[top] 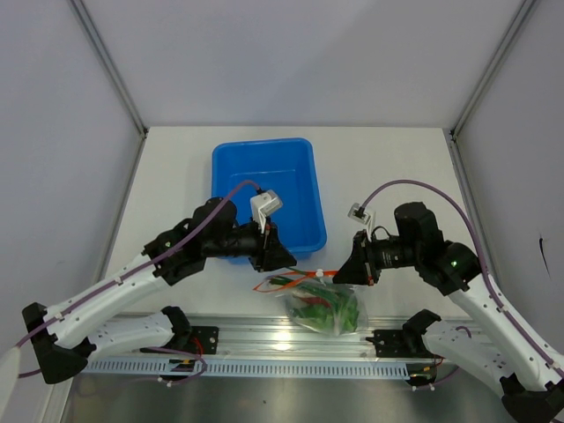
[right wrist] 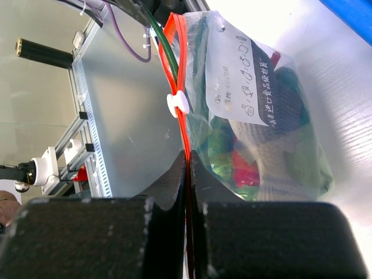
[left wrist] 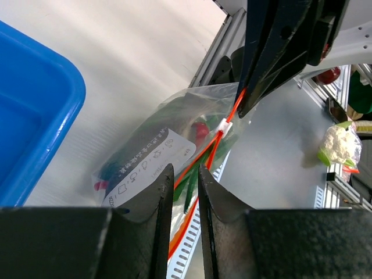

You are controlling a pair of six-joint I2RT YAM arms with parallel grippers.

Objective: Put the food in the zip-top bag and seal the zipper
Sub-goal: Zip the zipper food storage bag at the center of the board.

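The zip-top bag [top: 324, 307] hangs in the air near the table's front edge, its clear plastic showing the food [right wrist: 244, 171] inside as red and green pieces. Along its mouth runs the orange-red zipper [top: 295, 282] with a white slider [right wrist: 178, 103]. My right gripper [right wrist: 187, 154] is shut on the zipper at the bag's right end [top: 348, 271]. My left gripper [left wrist: 186, 168] stands open by a narrow gap at the left end [top: 278, 257], the tip of a green leaf between its fingers. A white label [left wrist: 154, 160] covers part of the bag.
A blue bin [top: 263, 144] stands just behind the left gripper, its corner [left wrist: 70, 87] close by. A metal rail [top: 282, 339] runs along the front under the bag's edge. A pale white-green leafy toy [left wrist: 340, 144] lies beyond the rail.
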